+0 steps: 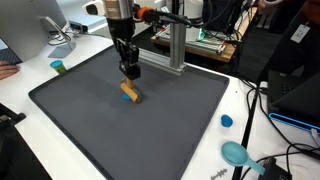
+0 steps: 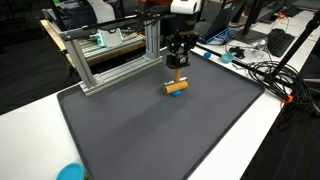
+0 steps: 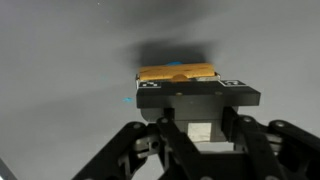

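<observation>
My jaws (image 1: 130, 73) are partly closed and, in the wrist view, they hold a wooden roller by its handle above the dark mat (image 1: 150, 135), gripped between the pads. In both exterior views I see the roller (image 2: 176, 87) held in my jaws above the upper middle of the mat, a little blue showing under its middle. The nearest obstacle is the aluminium frame (image 2: 110, 62) standing just behind my arm along the mat's far edge. Elsewhere I have wide room across the mat to its raised border. Beyond that border, on the white worktop (image 1: 245, 105), sit a small blue cap (image 1: 227, 121) and a teal scoop (image 1: 237, 153), well apart from the roller.
</observation>
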Controlling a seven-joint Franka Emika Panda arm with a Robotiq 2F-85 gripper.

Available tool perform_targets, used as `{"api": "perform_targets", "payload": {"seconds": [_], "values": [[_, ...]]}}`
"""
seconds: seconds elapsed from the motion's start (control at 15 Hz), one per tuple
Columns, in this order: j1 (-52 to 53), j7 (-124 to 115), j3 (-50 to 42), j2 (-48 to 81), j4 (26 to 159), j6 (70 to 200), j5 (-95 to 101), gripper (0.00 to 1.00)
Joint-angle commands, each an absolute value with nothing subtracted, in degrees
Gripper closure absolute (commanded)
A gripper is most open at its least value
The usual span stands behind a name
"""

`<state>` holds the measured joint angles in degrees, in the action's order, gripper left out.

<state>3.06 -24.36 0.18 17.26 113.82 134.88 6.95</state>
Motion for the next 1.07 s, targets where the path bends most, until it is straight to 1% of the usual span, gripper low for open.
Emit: {"api": "perform_targets", "payload": {"seconds": [0.0, 0.2, 0.27, 0.4, 0.47, 0.73, 1.0], "values": [[3.25, -25.95, -0.92, 22.16, 113.5, 137.01, 3.66, 0.78], [3.35, -27.98, -2.08, 22.44, 112.54, 135.97, 3.11, 0.78], [3.79, -26.3, -1.72, 17.62, 113.37, 135.15, 3.82, 0.53], [3.78, -26.84, -1.92, 17.84, 113.1, 135.14, 3.52, 0.53], [3.78, -27.02, -1.95, 17.88, 113.05, 135.13, 3.5, 0.78], [0.91, -17.07, 0.47, 18.9, 112.38, 135.15, -4.65, 0.78], [-0.1, -13.83, -0.61, 19.27, 112.7, 136.24, -6.35, 0.78]]}}
